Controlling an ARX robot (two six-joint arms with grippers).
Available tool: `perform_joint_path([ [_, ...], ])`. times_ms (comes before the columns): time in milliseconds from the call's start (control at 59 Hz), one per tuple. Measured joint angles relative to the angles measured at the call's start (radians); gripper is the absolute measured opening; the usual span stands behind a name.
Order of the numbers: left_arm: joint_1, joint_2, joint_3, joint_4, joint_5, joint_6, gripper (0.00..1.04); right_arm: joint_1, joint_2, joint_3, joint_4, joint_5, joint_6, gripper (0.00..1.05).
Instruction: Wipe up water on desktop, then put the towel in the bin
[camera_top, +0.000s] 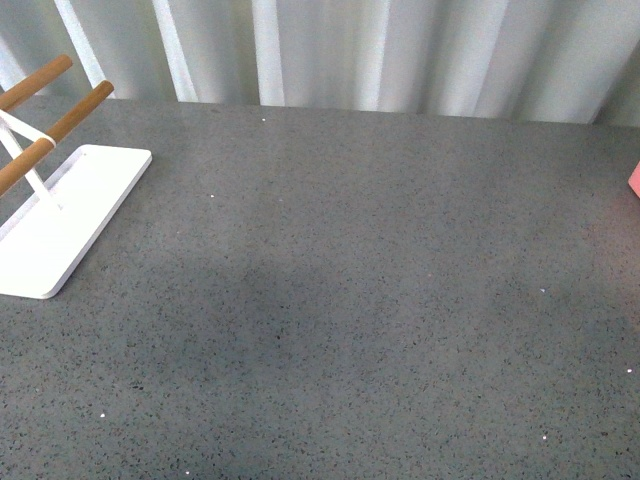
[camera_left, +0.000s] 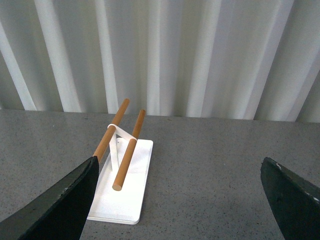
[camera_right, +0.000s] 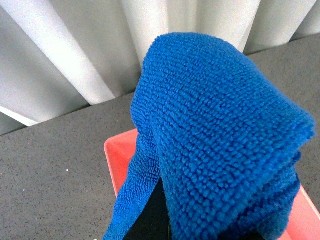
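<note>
The bright blue towel fills most of the right wrist view in thick folds. My right gripper is shut on it; only a dark sliver of a finger shows under the cloth. The towel hangs over the salmon-pink bin, whose corner also peeks in at the right edge of the front view. My left gripper is open above the grey speckled desktop, with nothing between its dark fingers. No water can be made out on the desktop. Neither arm shows in the front view.
A white flat-based rack with wooden rods stands at the desktop's left side, just ahead of my left gripper. White pleated curtains close off the desktop's far edge.
</note>
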Motion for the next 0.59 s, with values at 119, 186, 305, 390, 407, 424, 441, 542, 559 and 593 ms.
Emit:
perform_joint_path([
  [119,0.0,0.0,0.0,0.0,0.0,0.0,0.98,-0.011,0.041,-0.024,0.001,-0.004,0.012,0.05],
  [186,0.0,0.0,0.0,0.0,0.0,0.0,0.98,-0.016,0.073,-0.037,0.002,-0.018,0.019,0.05],
  [305,0.0,0.0,0.0,0.0,0.0,0.0,0.98,-0.021,0.121,-0.067,0.008,-0.033,0.048,0.05],
  [390,0.0,0.0,0.0,0.0,0.0,0.0,0.98,-0.03,0.14,-0.072,0.008,-0.023,0.065,0.05],
  [407,0.0,0.0,0.0,0.0,0.0,0.0,0.98,-0.032,0.145,-0.072,0.008,-0.018,0.065,0.05],
  [424,0.0,0.0,0.0,0.0,0.0,0.0,0.98,-0.034,0.148,-0.072,0.007,-0.014,0.065,0.05],
  [441,0.0,0.0,0.0,0.0,0.0,0.0,0.98,-0.036,0.153,-0.072,0.004,-0.01,0.065,0.05],
  [542,0.0,0.0,0.0,0.0,0.0,0.0,0.98,-0.053,0.193,-0.072,-0.026,0.034,0.06,0.05],
  [559,0.0,0.0,0.0,0.0,0.0,0.0,0.98,-0.056,0.204,-0.072,-0.035,0.044,0.053,0.06],
  [593,0.0,0.0,0.0,0.0,0.0,0.0,0.98,-0.062,0.219,-0.071,-0.052,0.057,0.049,0.12],
])
